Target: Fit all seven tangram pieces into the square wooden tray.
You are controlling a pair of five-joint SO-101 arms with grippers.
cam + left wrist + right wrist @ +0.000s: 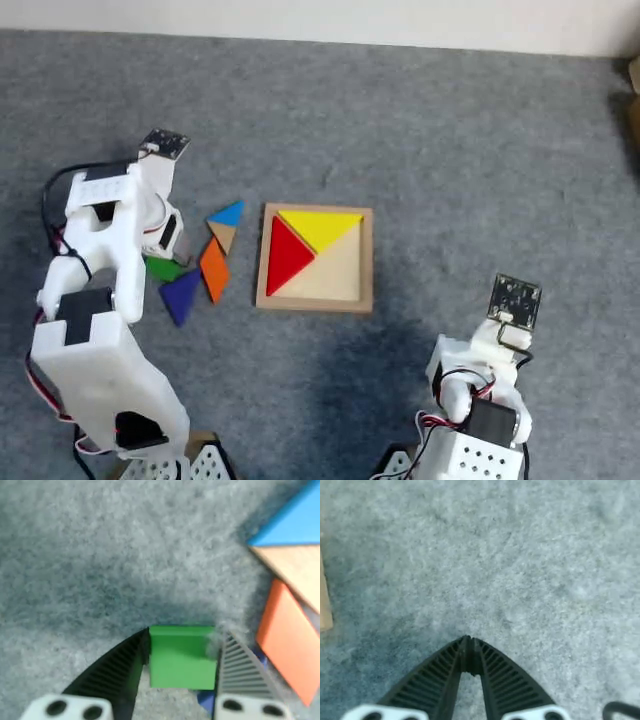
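Overhead, the square wooden tray (pixel 335 275) holds a yellow triangle (pixel 322 228) and a red triangle (pixel 287 253). Beside it lie a blue triangle (pixel 228 213), tan triangle (pixel 222 236), orange parallelogram (pixel 213 270) and dark blue triangle (pixel 181 293). The left arm covers most of the green square (pixel 160 268) there. The left wrist view shows the left gripper (pixel 182 637) clamped on its sides. The right gripper (pixel 468 650) is closed over bare carpet (pixel 520 555).

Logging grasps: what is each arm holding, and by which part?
The left gripper has its jaws on opposite edges of the green piece; the right gripper holds nothing.
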